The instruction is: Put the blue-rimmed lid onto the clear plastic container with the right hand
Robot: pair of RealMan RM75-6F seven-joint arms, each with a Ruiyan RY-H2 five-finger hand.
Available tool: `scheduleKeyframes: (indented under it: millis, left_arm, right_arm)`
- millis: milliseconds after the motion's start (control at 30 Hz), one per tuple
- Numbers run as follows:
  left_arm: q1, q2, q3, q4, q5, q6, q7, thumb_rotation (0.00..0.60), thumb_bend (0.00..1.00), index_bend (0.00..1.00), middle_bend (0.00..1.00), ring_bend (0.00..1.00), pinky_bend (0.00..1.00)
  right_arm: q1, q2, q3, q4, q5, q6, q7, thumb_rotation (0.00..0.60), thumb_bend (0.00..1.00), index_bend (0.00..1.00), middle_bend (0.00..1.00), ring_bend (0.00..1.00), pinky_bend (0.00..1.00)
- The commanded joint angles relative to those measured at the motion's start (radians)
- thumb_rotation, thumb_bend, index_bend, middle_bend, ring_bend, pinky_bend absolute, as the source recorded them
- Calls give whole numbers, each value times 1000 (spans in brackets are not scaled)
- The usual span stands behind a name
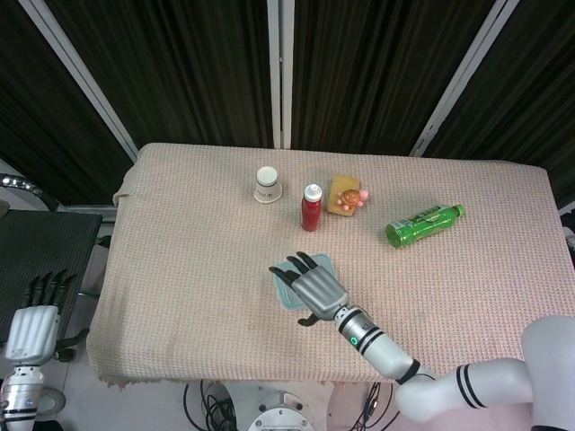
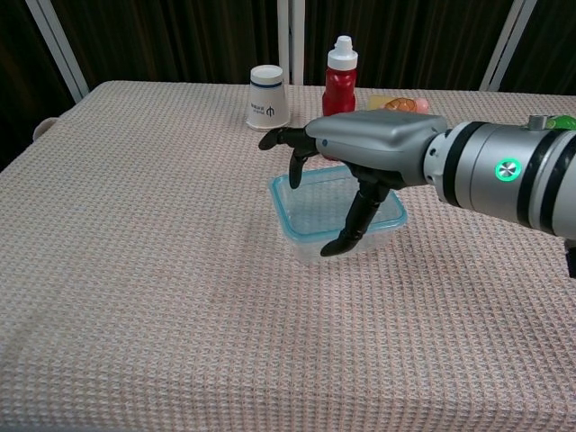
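- The table (image 2: 135,270) carries everything, under a woven pinkish cloth.
- The right hand (image 2: 364,153) hovers palm-down above the container (image 2: 337,236), fingers (image 2: 355,223) spread and pointing down, grasping nothing.
- The left hand (image 1: 27,328) hangs well off the table's left edge, fingers straight, holding nothing.
- The container sits mid-table, and the lid (image 2: 297,202) appears to lie on it already, blue rim along its top edge.
- Judgement: placement looks done; whether the lid is pressed fully home cannot be told, so only withdrawal or a final press remains.
- Behind are a green bottle (image 1: 424,223) on its side, red bottle (image 2: 339,65), paper cup (image 2: 267,96) and toy (image 1: 347,196).
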Motion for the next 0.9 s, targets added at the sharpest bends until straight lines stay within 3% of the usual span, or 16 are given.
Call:
scheduleKeyframes:
  millis: [33, 267, 900]
  left_arm:
    - [-2, 1, 0, -4, 3, 1, 5, 600, 58, 128, 47, 0, 0]
    - [-3, 5, -1, -19, 4, 2, 21, 600, 58, 128, 47, 0, 0]
    - [2, 1, 2, -16, -2, 2, 19, 600, 58, 128, 47, 0, 0]
  right_arm:
    - [-56, 40, -65, -48, -99, 22, 22, 600, 0, 0, 268, 0, 0]
    - [-83, 36, -85, -35, -140, -4, 16, 600, 0, 0, 268, 0, 0]
    - [-105, -2, -68, 0, -108, -49, -63, 600, 0, 0, 273, 0, 0]
